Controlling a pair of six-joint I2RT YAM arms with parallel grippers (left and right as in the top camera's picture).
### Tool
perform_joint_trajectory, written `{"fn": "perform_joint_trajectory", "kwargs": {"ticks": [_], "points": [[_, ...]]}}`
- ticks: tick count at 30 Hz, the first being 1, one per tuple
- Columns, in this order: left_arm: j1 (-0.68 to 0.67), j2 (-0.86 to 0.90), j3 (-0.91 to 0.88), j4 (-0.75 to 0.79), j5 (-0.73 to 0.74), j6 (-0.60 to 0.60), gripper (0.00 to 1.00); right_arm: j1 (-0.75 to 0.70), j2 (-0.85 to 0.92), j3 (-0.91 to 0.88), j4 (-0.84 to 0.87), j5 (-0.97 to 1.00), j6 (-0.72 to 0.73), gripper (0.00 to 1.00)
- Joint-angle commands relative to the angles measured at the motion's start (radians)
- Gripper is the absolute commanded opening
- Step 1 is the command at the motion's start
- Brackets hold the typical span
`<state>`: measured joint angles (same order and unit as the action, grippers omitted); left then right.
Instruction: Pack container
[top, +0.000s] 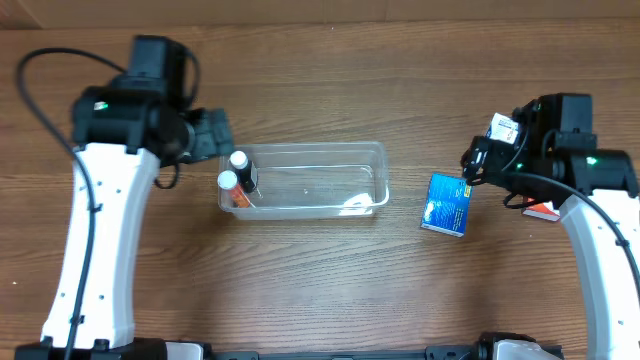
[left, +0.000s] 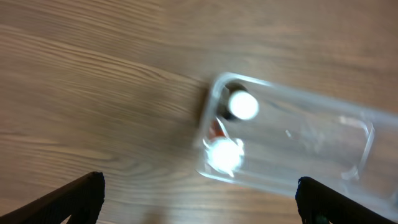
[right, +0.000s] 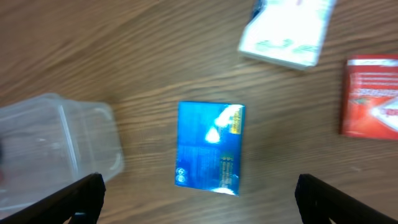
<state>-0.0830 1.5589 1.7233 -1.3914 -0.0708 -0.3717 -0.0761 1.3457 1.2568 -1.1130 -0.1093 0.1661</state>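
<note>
Wood-grain counter (top: 320, 290) fills the overhead view. The container (top: 310, 185), a clear shallow plastic bin, lies at the middle of the frame. Two white-capped bottles (top: 238, 160) stand inside at its left end; the rest of it is bare. The left tool (top: 212, 134) hovers just upper left of the bin. The right tool (top: 478, 162) hangs toward the right edge, above a blue box (top: 446, 204) lying flat and well apart from the bin.

Left wrist view: the bin runs from the centre to the right edge, the bottle caps blurred white. Both fingers (left: 81, 196) sit at the bottom corners, spread wide with nothing between them.

Right wrist view: the blue box sits at the centre, a white box (right: 289, 31) at the upper right, a red box (right: 370, 96) at the right edge, and a corner of the bin at the lower left. This tool is also spread wide and holds nothing.

The bin looks light, thin-walled and slick, likely to flex or slide if pushed. A pinch over the rim of a long wall, away from the bottles, seems the safest hold.
</note>
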Motion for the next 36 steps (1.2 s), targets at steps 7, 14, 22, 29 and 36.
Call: {"fn": "perform_joint_trajectory", "kwargs": {"ticks": [7, 14, 22, 29, 36], "points": [[0.286, -0.024, 0.014, 0.013, 0.038, 0.036, 1.0, 0.004, 0.207, 0.318, -0.172, 0.052, 0.051, 1.0], [0.286, -0.024, 0.014, 0.014, 0.039, 0.036, 1.0, 0.033, 0.401, 0.089, -0.084, 0.04, 0.036, 1.0], [0.286, -0.024, 0.014, 0.009, 0.039, 0.036, 1.0, 0.167, 0.463, -0.001, 0.043, 0.104, 0.069, 1.0], [0.286, -0.024, 0.014, 0.008, 0.038, 0.04, 1.0, 0.165, 0.463, -0.008, 0.034, 0.203, 0.135, 1.0], [0.286, -0.024, 0.014, 0.008, 0.039, 0.04, 1.0, 0.167, 0.463, -0.103, 0.115, 0.13, 0.149, 1.0]]}}
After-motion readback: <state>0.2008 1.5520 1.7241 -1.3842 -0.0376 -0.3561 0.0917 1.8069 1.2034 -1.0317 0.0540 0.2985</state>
